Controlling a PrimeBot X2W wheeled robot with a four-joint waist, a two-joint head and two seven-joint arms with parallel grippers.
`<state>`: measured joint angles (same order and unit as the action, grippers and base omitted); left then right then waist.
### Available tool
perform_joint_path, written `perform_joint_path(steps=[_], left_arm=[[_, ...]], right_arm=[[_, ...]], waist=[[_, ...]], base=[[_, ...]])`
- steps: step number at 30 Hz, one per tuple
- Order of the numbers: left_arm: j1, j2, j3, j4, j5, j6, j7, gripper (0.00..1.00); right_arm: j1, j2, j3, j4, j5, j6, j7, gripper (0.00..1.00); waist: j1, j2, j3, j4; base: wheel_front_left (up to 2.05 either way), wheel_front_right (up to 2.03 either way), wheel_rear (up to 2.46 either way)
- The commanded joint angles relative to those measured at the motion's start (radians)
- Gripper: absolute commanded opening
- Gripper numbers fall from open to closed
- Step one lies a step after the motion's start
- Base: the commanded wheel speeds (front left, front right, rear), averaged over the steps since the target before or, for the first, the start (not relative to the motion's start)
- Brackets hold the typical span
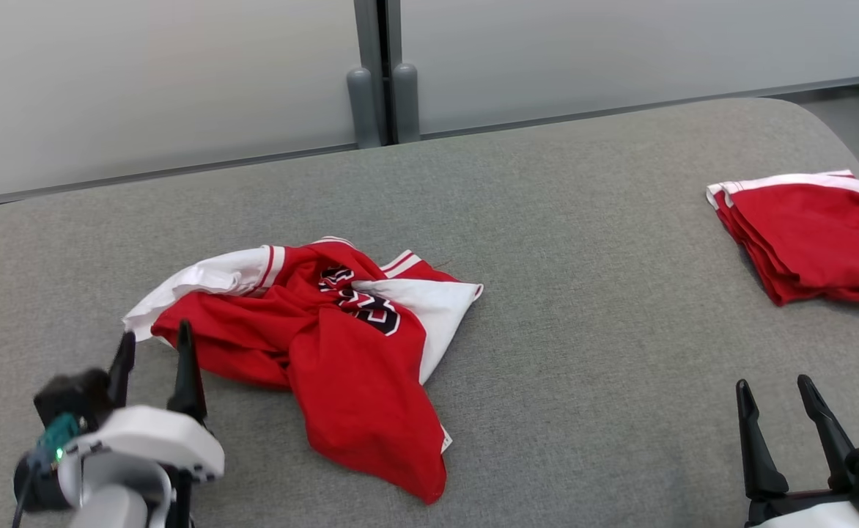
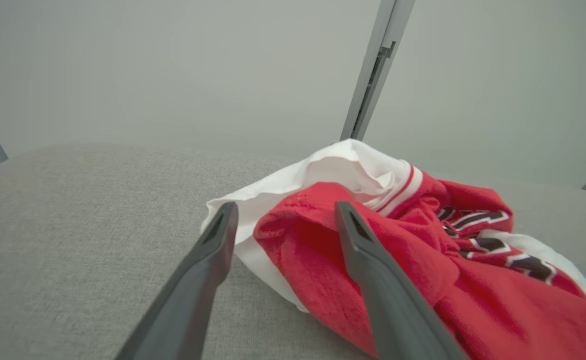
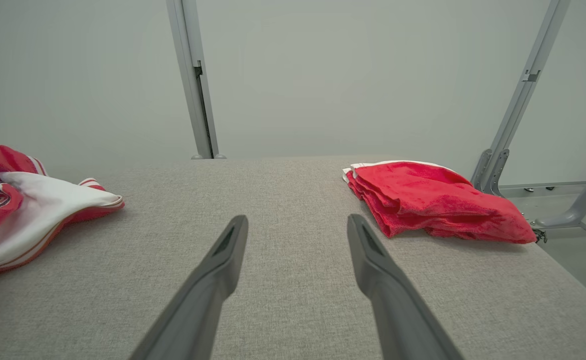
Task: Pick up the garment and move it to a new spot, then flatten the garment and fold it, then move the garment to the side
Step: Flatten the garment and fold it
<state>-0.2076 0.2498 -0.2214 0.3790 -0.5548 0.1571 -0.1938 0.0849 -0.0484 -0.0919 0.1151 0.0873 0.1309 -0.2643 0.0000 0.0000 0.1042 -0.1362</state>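
Nearest the robot, the left end effector [image 1: 155, 330] stands with its two dark fingers spread wide and nothing gripped, its tips just at the left edge of the crumpled red-and-white jersey with black lettering [image 1: 341, 345]. The right end effector [image 1: 772, 381] is equally wide open and empty, well apart from the cloth, over bare fabric at the lower right.

The jersey lies left of centre on the grey fabric-covered desk [image 1: 583, 352], bunched and twisted, with one red panel trailing toward the robot and white panels showing at both sides. Judging by that heap, at most the first move to a new spot is done. Flattening, folding and setting it aside all look to be left.

Farther off, at the right edge, sits a neatly folded red cloth with white trim [image 1: 810, 242], likely where finished pieces go. Behind the desk stand pale grey panels [image 1: 144, 88] joined by grey metal posts [image 1: 382, 81].
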Motion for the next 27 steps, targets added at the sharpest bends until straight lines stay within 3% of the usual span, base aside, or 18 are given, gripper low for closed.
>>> perform_joint_path(steps=[1, 5, 11, 17, 22, 27], left_arm=[[0.057, -0.005, 0.007, -0.064, -0.013, 0.027, 0.013, 1.00], [0.219, -0.045, -0.023, -0.284, -0.053, 0.073, 0.097, 1.00], [0.355, -0.075, -0.168, -0.454, -0.083, 0.053, 0.258, 1.00], [0.341, -0.099, -0.283, -0.450, -0.095, 0.004, 0.350, 1.00], [0.266, -0.121, -0.335, -0.334, -0.088, -0.032, 0.401, 1.00], [0.192, -0.146, -0.355, -0.226, -0.076, -0.029, 0.408, 1.00]], right_arm=[[0.006, -0.005, -0.003, -0.005, 0.001, 0.000, 0.000, 1.00], [0.011, -0.005, -0.002, -0.008, 0.003, 0.000, 0.000, 1.00], [0.015, -0.005, 0.016, -0.003, 0.006, 0.000, 0.000, 1.00], [0.005, -0.004, 0.019, 0.000, 0.000, 0.000, 0.000, 1.00], [-0.015, -0.004, 0.033, 0.000, -0.004, 0.000, 0.000, 1.00], [-0.029, -0.005, 0.037, 0.000, 0.002, 0.000, 0.000, 1.00]], waist=[[0.0000, 0.0000, -0.009, 0.010], [0.0000, 0.0000, -0.020, 0.026], [0.0000, 0.0000, -0.027, 0.037], [0.0000, 0.0000, -0.027, 0.033], [0.0000, 0.0000, -0.009, 0.012], [0.0000, 0.0000, 0.025, -0.021]], base=[[0.00, 0.00, 0.00], [0.00, 0.00, 0.00], [0.00, 0.00, 0.00], [0.00, 0.00, 0.00], [0.00, 0.00, 0.00], [0.00, 0.00, 0.00]])
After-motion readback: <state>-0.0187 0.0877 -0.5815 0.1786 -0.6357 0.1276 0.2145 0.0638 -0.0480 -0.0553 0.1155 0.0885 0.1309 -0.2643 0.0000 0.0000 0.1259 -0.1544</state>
